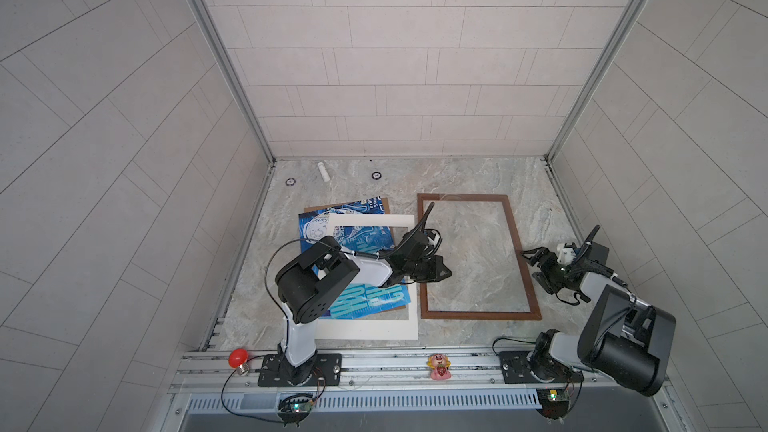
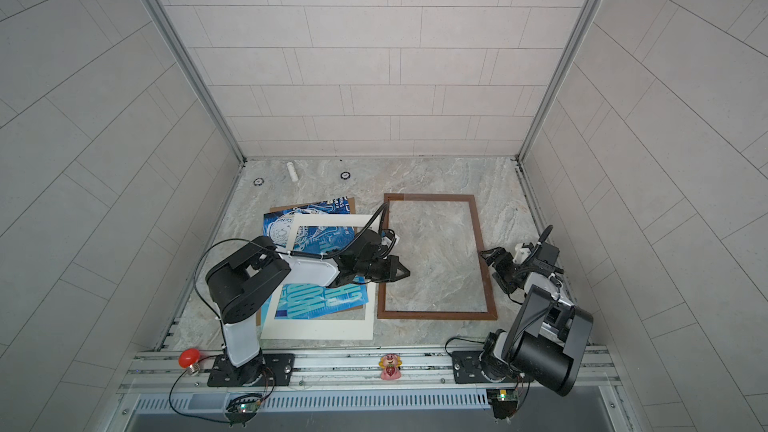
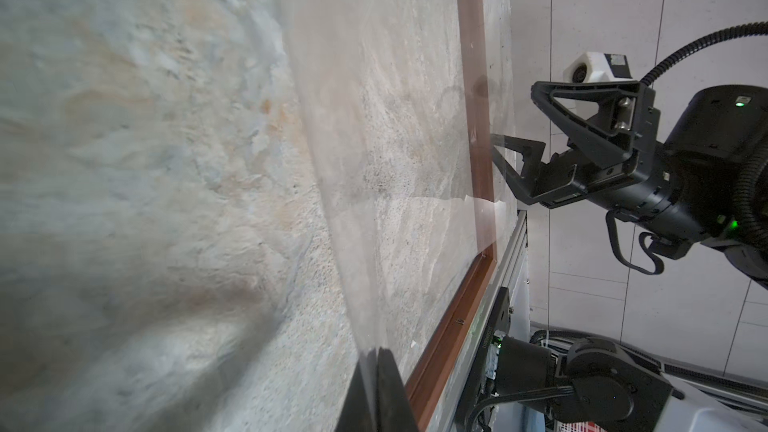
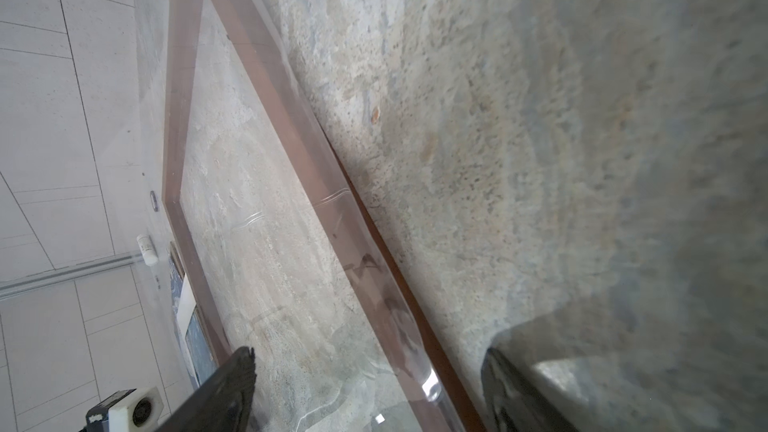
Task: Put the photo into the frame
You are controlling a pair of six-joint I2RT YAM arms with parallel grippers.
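The frame (image 1: pixel 478 315) (image 2: pixel 436 315) of thin dark brown wood lies flat on the marble table, right of centre. The blue photo (image 1: pixel 316 226) (image 2: pixel 282 230) lies to its left, partly under a cream-white mat (image 1: pixel 374 330) and my left arm. My left gripper (image 1: pixel 444 274) (image 2: pixel 405 272) (image 3: pixel 376 353) hangs over the frame's left bar, shut on the edge of a clear sheet (image 3: pixel 353 160) that slants over the frame (image 3: pixel 449 326). My right gripper (image 1: pixel 530 265) (image 2: pixel 488 263) (image 4: pixel 370 357) is open at the frame's right bar (image 4: pixel 257 76), with the sheet's far edge between its fingers.
A brown backing board (image 1: pixel 384 201) shows under the photo. A white tube (image 1: pixel 323 171) and two small dark discs (image 1: pixel 289 181) (image 1: pixel 376 175) lie by the back wall. A red bulb (image 1: pixel 237 357) and a pink figure (image 1: pixel 439 365) sit on the front rail.
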